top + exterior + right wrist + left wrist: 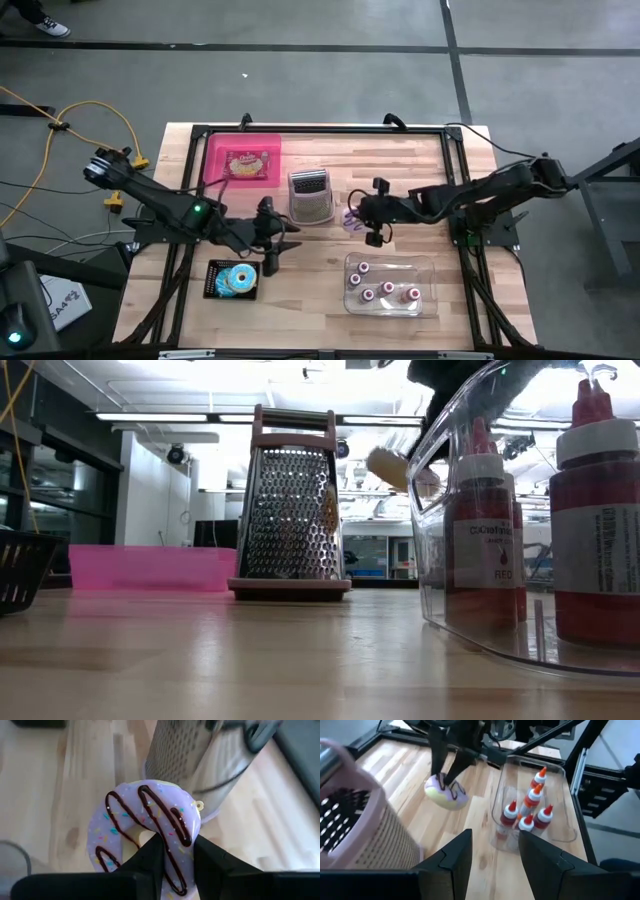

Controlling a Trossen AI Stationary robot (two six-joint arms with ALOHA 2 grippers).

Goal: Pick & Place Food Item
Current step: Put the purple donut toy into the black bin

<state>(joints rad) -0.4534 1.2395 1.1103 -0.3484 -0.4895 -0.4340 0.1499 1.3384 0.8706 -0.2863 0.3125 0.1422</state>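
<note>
A purple-iced donut [145, 832] is gripped by the right end effector [177, 855] beside the grater [311, 195]. The left end effector [495, 857] is held open above the desk [320, 265].

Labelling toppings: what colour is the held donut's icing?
Lilac with dark chocolate drizzle and sprinkles on the donut; right wrist view shows it best.

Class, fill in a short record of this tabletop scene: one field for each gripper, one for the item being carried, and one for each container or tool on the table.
right gripper: shut on the purple donut, held above the table beside the grater
purple donut: lilac icing, chocolate drizzle, sprinkles
left gripper: open, holds nothing, near the table's middle
grater: upright box grater, pink trim
pink tray: far left, holds a packaged food item
clear bin: near right, holds red sauce bottles
black basket: near left, holds a blue-iced donut
</note>
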